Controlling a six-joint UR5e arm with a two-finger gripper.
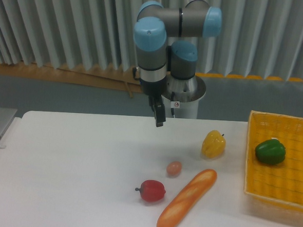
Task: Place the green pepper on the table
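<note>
The green pepper (270, 151) is glossy and dark green. It lies inside the yellow woven basket (291, 191) at the right edge of the white table (71, 170), near the basket's back left part. My gripper (159, 123) hangs from the arm over the back middle of the table, far to the left of the pepper and well above the surface. It holds nothing. I see its dark fingers (158, 114) edge-on as one narrow shape, so the gap between them is hidden.
A yellow pepper (213, 144) stands left of the basket. An egg-like brown ball (174, 168), a red pepper (152, 191) and a baguette (186, 200) lie in the middle front. The robot base (183, 97) rises behind the table.
</note>
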